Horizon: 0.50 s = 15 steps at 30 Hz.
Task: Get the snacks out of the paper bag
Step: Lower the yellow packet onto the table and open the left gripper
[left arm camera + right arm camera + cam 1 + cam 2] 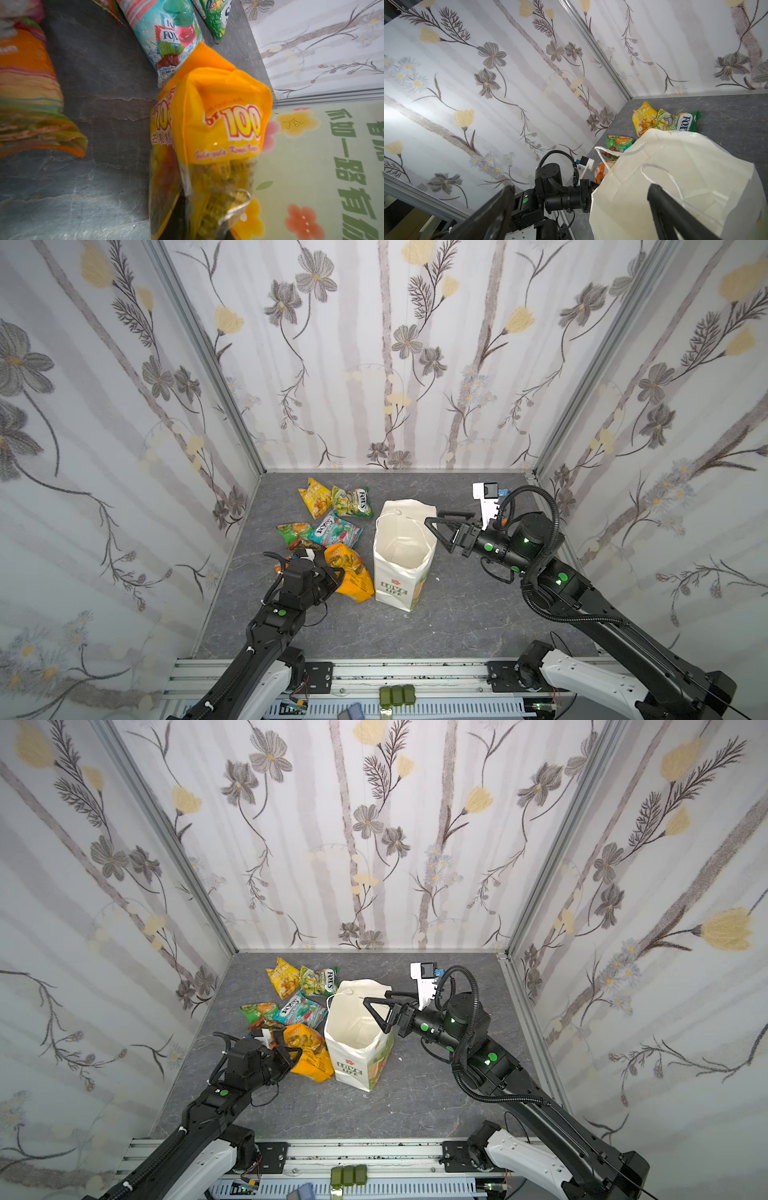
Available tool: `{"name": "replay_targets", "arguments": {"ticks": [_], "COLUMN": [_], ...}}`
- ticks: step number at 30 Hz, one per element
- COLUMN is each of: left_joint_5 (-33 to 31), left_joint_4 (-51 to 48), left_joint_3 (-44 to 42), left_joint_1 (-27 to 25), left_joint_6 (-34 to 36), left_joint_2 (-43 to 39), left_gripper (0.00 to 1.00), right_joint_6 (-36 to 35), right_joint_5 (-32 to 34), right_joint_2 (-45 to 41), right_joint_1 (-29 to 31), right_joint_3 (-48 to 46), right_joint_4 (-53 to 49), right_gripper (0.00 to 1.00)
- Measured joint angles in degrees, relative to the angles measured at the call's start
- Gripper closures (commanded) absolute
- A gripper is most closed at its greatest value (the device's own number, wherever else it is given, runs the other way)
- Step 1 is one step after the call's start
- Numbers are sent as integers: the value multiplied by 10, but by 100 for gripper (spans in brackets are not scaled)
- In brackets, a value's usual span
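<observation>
Crinkly orange "100" packet (218, 116) fills the left wrist view, just beside the paper bag (399, 568). Left gripper (337, 572) sits at its end; fingers nearly closed. Both top views: bag upright mid-table (457, 622), other snacks (334, 529) toward the far-left corner. Right gripper (440, 526): fingers wide apart, straddling the bag rim.

Read "LOVE LIFE" in green capitals, under a small red flower sign, on the paper bag (395, 589). Made out green Chinese characters down its side in the left wrist view, among them "一路有". Found a big yellow "100" edged in red, pink "Gula-gula" and "芒果" on the orange-yellow packet (224, 99). Saw "FOX'S" and a small "HALAL" mark on the teal packet (166, 31). Caught "FOX'S" and "SPRING TEA" on the green packet (683, 122), and "玉米片" on the yellow packet (643, 120).
</observation>
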Motion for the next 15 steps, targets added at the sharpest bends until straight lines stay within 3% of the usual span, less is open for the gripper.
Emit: {"name": "replay_targets", "arguments": {"ticks": [11,15], "left_joint_5": [-46,-77], "left_joint_4": [-80,-136], "left_joint_3": [35,67], "left_joint_1": [0,0], "left_joint_6": [55,85], "left_joint_2": [-17,-24], "left_gripper": [29,21], "right_joint_6": [0,0], "right_joint_5": [0,0], "right_joint_2": [5,5], "right_joint_1": [0,0], "right_joint_3": [-1,-1], "right_joint_4": [-1,-1], "right_gripper": [1,0]}}
